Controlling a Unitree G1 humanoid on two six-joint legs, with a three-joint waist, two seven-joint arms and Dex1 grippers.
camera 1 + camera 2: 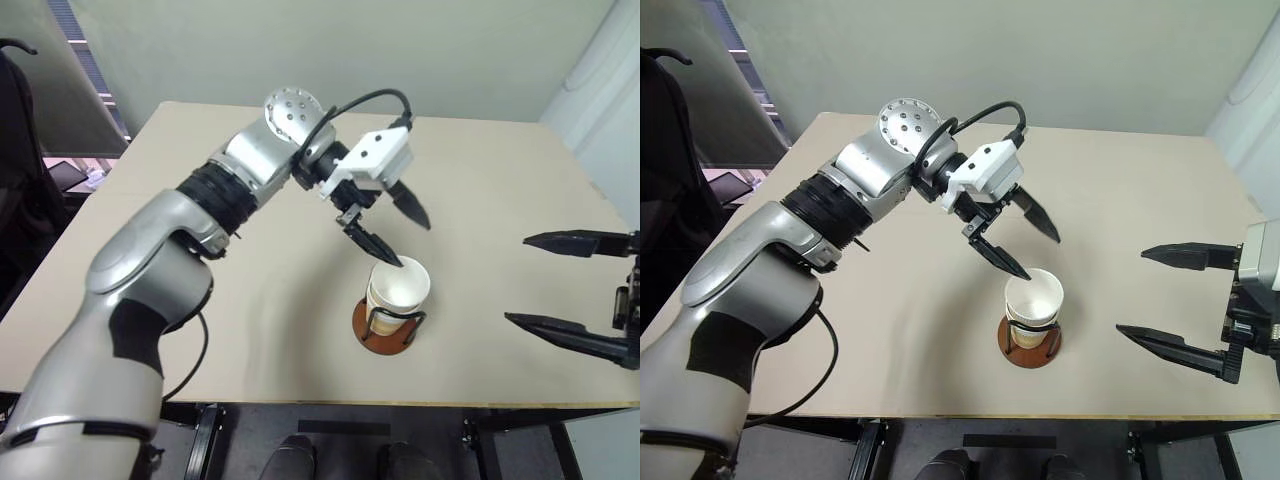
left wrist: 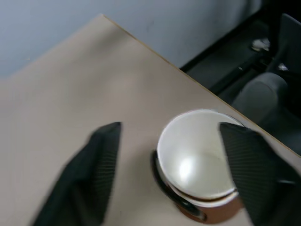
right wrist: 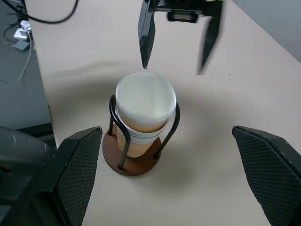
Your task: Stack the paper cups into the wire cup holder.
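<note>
Checking for writing first: you get no readable brand, label or text anywhere. Cups point(image 3: 145, 110) are tapered paper, white inside, rolled rims, tan outside with a ribbed-looking band low down; they sit nested upright in the holder point(image 3: 131, 160), near the table's point(image 1: 200, 330) front edge, roughly centre. How many are nested, you can't tell for sure; at least 2 rims show in the left wrist view. Holder is a round reddish-brown disc with thin black wire loops rising round the stack. Table is plain beige, matte, smooth.

Your left gripper point(image 1: 390, 232) hangs just above the stack, jaws spread wide, nothing between them. 1 black finger tip point(image 1: 1012, 268) is at the top rim's back edge; contact or a hair off, can't tell. The other finger is clear, up and behind.

Your right gripper point(image 1: 1175, 300) sits well apart on the right of the stack, jaws fully spread, empty, touching nothing.
</note>
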